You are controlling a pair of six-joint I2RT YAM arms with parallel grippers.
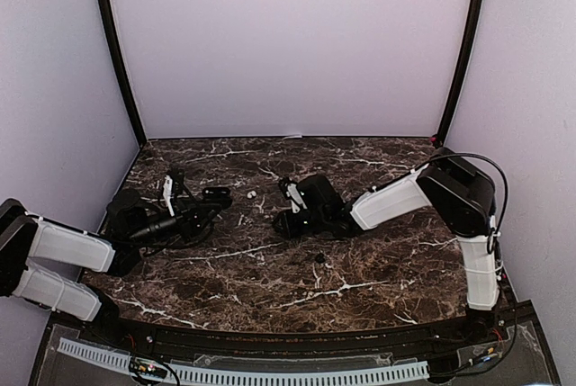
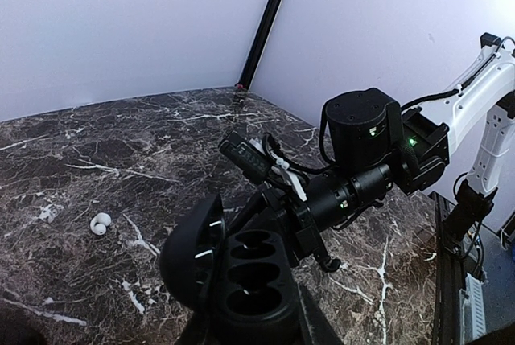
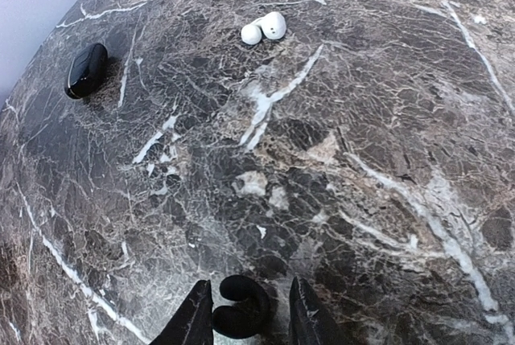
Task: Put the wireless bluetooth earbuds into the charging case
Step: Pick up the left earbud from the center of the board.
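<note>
Polished dark-brown marble tabletop (image 1: 360, 278), veined in white, with pale matte walls round it. Up in the left gripper (image 2: 251, 330): black charging case (image 2: 253, 277), oval, smooth plastic, lid flipped open, three round hollow wells in a row. Clamped tight on the case's lower end.

Down at the right gripper (image 3: 246, 313): one black earbud (image 3: 240, 306), glossy and curled like a C, low over the stone between the two fingers (image 3: 193, 321). Touching one of them, sliver of gap by the other, so can't tell if actually pinched.

Further out, a white earbud (image 3: 264, 29), shiny, two rounded lobes, lying loose on the marble. Well off to one side of it, a glossy black oval piece (image 3: 86, 70), too small to tell what exactly.
</note>
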